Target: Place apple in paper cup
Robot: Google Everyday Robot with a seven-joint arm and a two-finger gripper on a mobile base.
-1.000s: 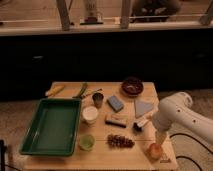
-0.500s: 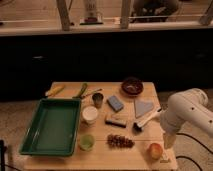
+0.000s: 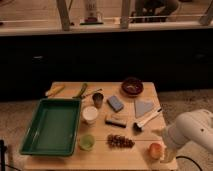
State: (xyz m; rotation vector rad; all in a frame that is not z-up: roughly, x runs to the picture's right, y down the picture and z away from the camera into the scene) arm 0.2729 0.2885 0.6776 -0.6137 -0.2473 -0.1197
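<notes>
The apple (image 3: 155, 150), small, round and orange-red, lies on the wooden table (image 3: 107, 156) near its front right corner. The paper cup (image 3: 90, 114), short and white, stands upright near the table's middle, just right of the green tray. My gripper (image 3: 165, 141) is at the end of the white arm at the table's right edge. It hangs just right of and slightly above the apple, far from the paper cup.
A green tray (image 3: 52, 125) fills the left side. A translucent green cup (image 3: 86, 142), a brown pinecone-like cluster (image 3: 120, 141), a dark metal cup (image 3: 98, 99), a blue sponge (image 3: 115, 103), a grey cloth (image 3: 144, 107), a brush (image 3: 147, 120) and a dark bowl (image 3: 132, 86) are spread over the table.
The white arm has drawn back to the right, from over the apple toward the table's right edge. The apple is now fully uncovered and has stayed in place.
</notes>
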